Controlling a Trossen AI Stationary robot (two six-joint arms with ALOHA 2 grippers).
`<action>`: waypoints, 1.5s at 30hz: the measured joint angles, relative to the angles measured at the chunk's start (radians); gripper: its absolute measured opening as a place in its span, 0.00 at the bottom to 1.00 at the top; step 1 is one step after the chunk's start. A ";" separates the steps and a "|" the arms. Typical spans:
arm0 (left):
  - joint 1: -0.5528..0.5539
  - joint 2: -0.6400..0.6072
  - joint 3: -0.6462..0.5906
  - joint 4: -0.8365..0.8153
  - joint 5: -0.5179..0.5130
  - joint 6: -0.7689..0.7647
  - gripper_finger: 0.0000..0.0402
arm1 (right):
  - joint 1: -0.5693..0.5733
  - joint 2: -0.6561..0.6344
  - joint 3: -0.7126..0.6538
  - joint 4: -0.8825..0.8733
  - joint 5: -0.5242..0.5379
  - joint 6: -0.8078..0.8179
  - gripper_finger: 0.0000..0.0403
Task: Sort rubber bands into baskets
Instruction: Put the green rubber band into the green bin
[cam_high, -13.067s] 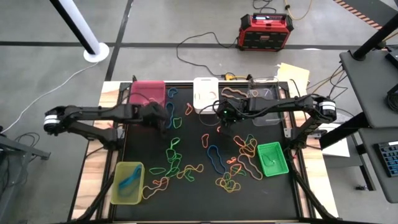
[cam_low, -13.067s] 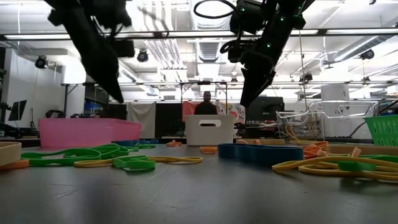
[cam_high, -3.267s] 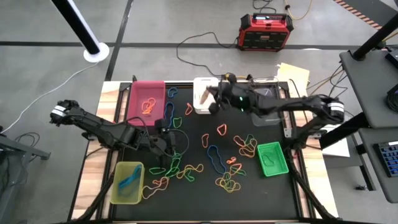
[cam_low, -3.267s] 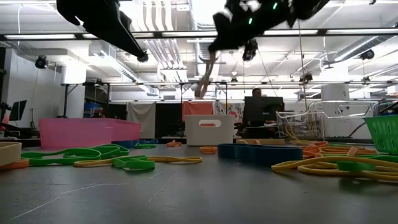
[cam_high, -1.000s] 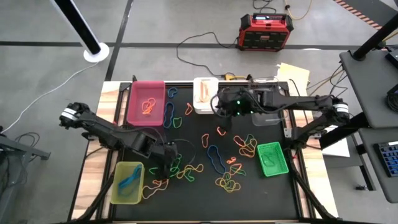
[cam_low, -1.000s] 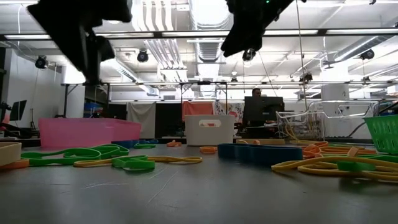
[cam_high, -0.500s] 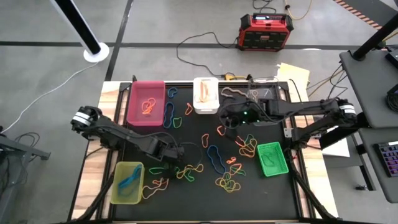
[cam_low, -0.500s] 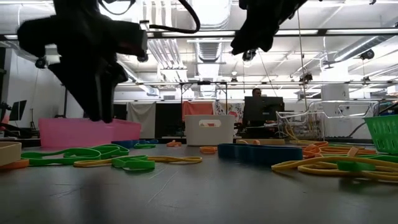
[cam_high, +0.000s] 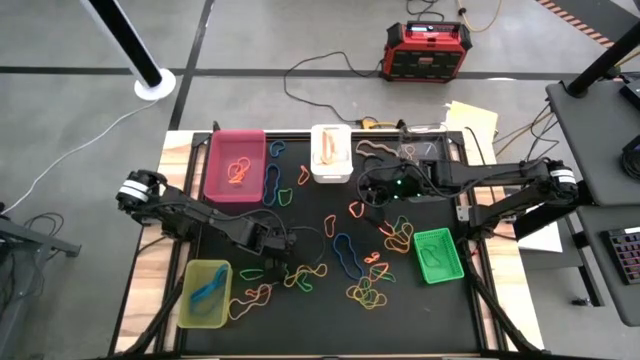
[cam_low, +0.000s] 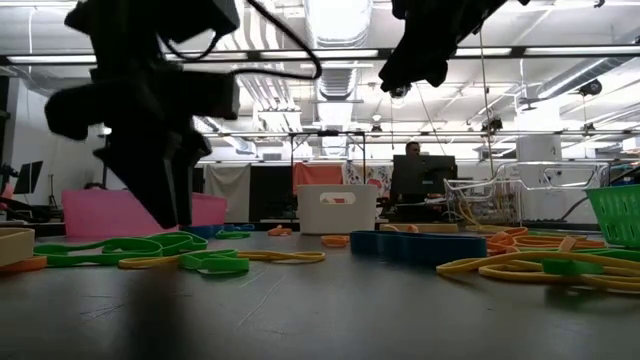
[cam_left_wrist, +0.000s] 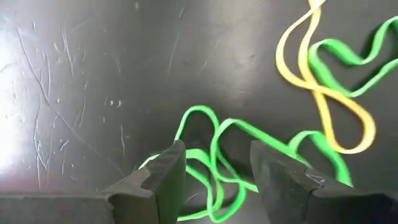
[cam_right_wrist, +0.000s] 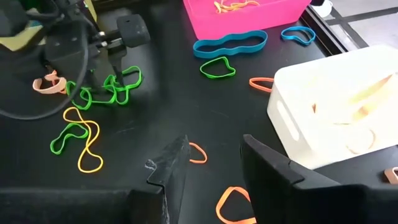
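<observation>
Many coloured rubber bands (cam_high: 345, 262) lie loose on the black mat. My left gripper (cam_high: 275, 250) is low over the mat. In the left wrist view it is open (cam_left_wrist: 216, 177), one finger on either side of a tangled green band (cam_left_wrist: 214, 146) beside a yellow band (cam_left_wrist: 323, 93). Whether the fingers touch the green band I cannot tell. My right gripper (cam_high: 375, 195) is open and empty (cam_right_wrist: 217, 162), high above the mat near the white basket (cam_high: 330, 152), over an orange band (cam_right_wrist: 198, 152).
The pink basket (cam_high: 236, 165) holds orange bands and the white basket holds tan ones. The clear basket (cam_high: 425, 165) stands at the far right, the bright green one (cam_high: 438, 255) at the right, and the yellow-green one (cam_high: 205, 293), with a blue band, at the near left. A person (cam_low: 412, 170) sits behind the table.
My left gripper has come down toward the green bands near the mat's left middle. My right gripper has moved away from the white basket, toward the table's near and right edges, staying high.
</observation>
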 joint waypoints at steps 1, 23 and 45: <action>0.001 0.000 -0.010 0.003 0.000 -0.005 0.40 | 0.000 0.000 0.000 0.000 0.000 0.001 0.34; -0.003 0.000 -0.021 0.017 -0.035 0.040 0.00 | 0.000 0.000 0.000 -0.003 0.000 0.001 0.33; 0.028 -0.002 -0.038 -0.007 -0.060 -0.089 0.25 | 0.000 0.000 -0.003 0.019 0.000 0.002 0.32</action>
